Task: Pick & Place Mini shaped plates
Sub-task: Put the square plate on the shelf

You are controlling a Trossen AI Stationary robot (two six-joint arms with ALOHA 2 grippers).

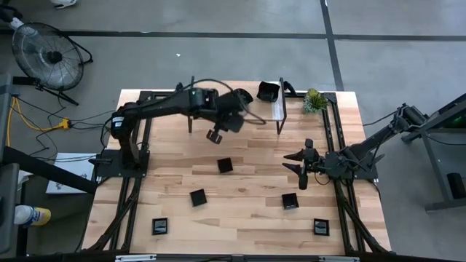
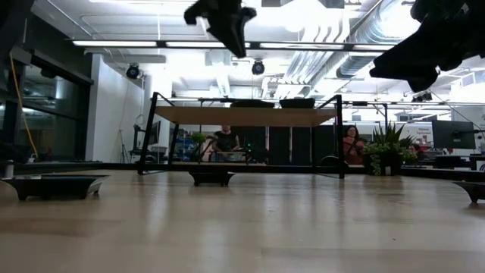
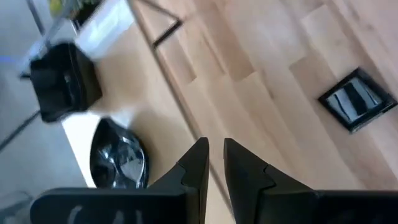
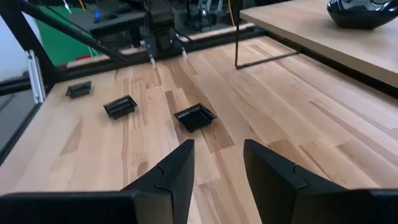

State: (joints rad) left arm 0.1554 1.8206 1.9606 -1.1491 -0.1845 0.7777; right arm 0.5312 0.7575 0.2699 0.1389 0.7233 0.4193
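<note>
Several mini shaped plates lie flat on the wooden table: square ones [image 1: 225, 165], [image 1: 198, 197], [image 1: 290, 201], and two near the front edge [image 1: 159, 226], [image 1: 320, 228]. An oval plate [image 3: 118, 162] and a square black dish [image 1: 268, 92] rest on a raised shelf [image 1: 266, 110] at the far side. My left gripper [image 1: 215, 135] hangs above the table just in front of the shelf, with a narrow gap between its fingers [image 3: 214, 149] and nothing in it. At the table's right my right gripper [image 1: 297, 169] hovers open and empty [image 4: 217, 155].
The shelf stands on thin black legs [image 1: 280, 125]. A small green plant [image 1: 314, 100] sits at the far right corner. Black frame rails [image 1: 131, 182] run along both table sides. In the low view, people sit in the room behind the table [image 2: 226, 140].
</note>
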